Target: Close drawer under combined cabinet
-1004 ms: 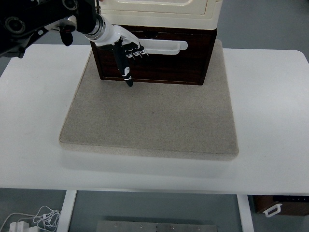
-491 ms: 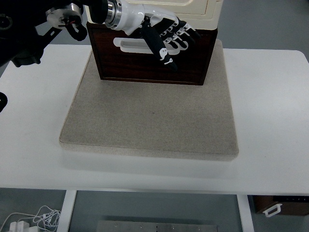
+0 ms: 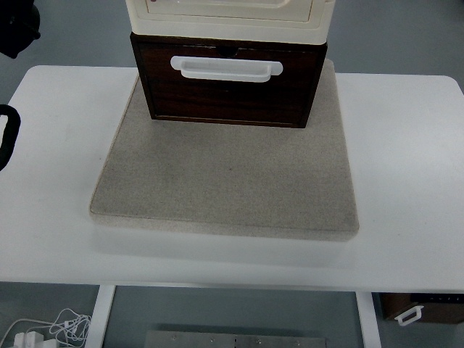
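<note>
My white rectangular table top (image 3: 406, 181) fills most of the top view. A grey-beige square felt mat (image 3: 225, 181) lies flat on it, set toward the far side. On the mat's far edge stands the combined cabinet: a cream plastic upper cabinet unit (image 3: 230, 16) stacked directly on a dark brown wood-grain drawer (image 3: 228, 94). The drawer front faces me and sits roughly flush under the cream unit's front edge; from this steep angle I cannot tell whether a small gap remains. A white elongated plastic handle (image 3: 226, 69) runs horizontally across the upper part of the drawer front.

Neither of my hands shows in this view, so I cannot tell whether the fingers are spread or curled. Only dark parts of my left arm (image 3: 7, 138) appear at the left edge, one curved black piece over the table's left end and another black shape at the top left corner. Nothing touches the drawer or its handle.

Below the table's near edge, white cables (image 3: 51, 328) lie on the floor at lower left.
</note>
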Robot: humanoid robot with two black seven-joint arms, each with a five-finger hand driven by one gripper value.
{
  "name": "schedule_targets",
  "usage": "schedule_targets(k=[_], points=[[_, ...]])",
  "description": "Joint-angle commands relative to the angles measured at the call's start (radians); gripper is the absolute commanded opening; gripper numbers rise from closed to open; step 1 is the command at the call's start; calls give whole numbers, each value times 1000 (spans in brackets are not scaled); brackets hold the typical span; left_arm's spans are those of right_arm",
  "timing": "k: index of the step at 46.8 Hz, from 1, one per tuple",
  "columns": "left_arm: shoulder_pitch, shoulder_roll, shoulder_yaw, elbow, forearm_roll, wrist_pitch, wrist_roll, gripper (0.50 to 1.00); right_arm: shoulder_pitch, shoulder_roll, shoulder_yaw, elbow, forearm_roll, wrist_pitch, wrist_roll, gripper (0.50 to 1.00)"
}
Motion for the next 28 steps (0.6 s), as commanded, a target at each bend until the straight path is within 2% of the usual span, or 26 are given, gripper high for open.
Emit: schedule_targets(k=[1, 7, 17, 24, 28], points=[[-9, 4, -81, 22, -5, 5, -17, 992, 0, 0, 0, 0, 0, 0, 0, 952], [-9, 12, -167, 46, -15, 68, -17, 992, 0, 0, 0, 0, 0, 0, 0, 952], [-9, 67, -213, 72, -102, 299, -20, 992, 0, 0, 0, 0, 0, 0, 0, 952], [7, 111, -210, 94, -194, 424, -44, 992, 0, 0, 0, 0, 0, 0, 0, 952], [7, 118, -212, 150, -234, 482, -46, 992, 0, 0, 0, 1, 0, 0, 0, 952]])
